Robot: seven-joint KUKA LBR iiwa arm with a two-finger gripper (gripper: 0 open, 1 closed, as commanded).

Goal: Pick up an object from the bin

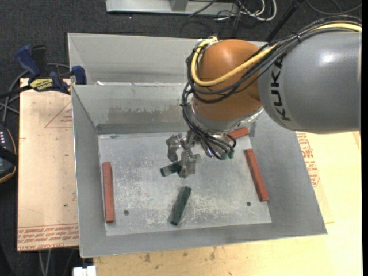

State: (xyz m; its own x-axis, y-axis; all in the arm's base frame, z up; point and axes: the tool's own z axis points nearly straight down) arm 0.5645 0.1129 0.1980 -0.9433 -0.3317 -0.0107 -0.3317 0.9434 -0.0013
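Claw sits low over small dark scrap behind dark green bar, probably to grab it; open/closed can't tell.

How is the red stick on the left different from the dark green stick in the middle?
Colour: the red stick is reddish-brown, while the green stick is very dark green.
Length: the red stick is longer than the green stick.
Place and pose: the red stick runs along the left wall of the bin, while the green stick lies near the front middle, tilted.
Both are thin, straight bars lying flat on the floor.
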